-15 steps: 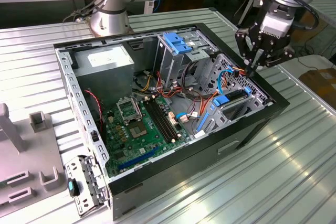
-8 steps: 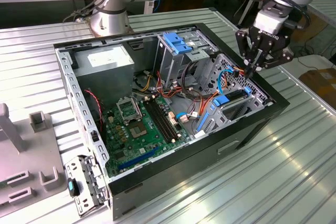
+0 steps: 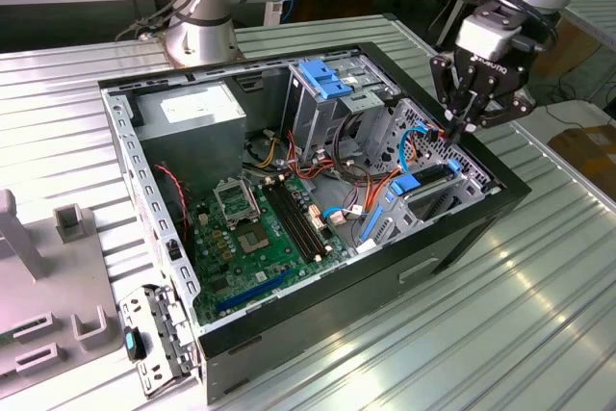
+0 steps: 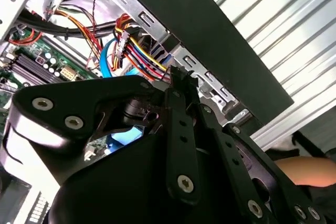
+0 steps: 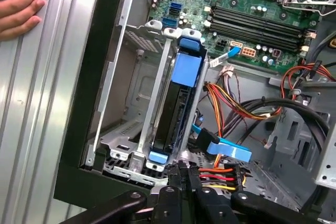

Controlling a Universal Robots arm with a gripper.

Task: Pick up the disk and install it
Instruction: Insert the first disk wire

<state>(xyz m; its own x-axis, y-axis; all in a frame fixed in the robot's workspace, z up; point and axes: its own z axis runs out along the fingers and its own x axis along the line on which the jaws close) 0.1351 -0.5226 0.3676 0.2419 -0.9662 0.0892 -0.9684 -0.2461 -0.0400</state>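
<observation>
Tool: the tool (image 3: 452, 127) hangs over the case corner at the exterior view's right. Its fingers (image 5: 171, 182) are drawn together on a small black plug with wires.
Disk: the disk (image 5: 170, 119) stands on edge inside the silver drive cage (image 5: 131, 108), just beyond the fingertips and apart from them. By the look of it, it is seated in its slot.
Long axis: in the first wrist view the disk runs straight away from the tool towards the motherboard (image 5: 262, 19). One blue end of its carrier frame is near the tool and the broad blue tab is at the far end.
Close obstacles: a blue data plug (image 5: 228, 150) and a bundle of red, yellow and orange power wires (image 5: 220, 174) lie just beside the fingertips, on the side away from the case wall.
Edges: the black case wall (image 5: 100, 77) runs alongside the cage, so there is little room on that side. There is more open room above the cage.
Beyond the wall: the ribbed metal desk (image 5: 47, 103), with a person's hand (image 5: 18, 3) resting on it well apart from the tool.
</observation>
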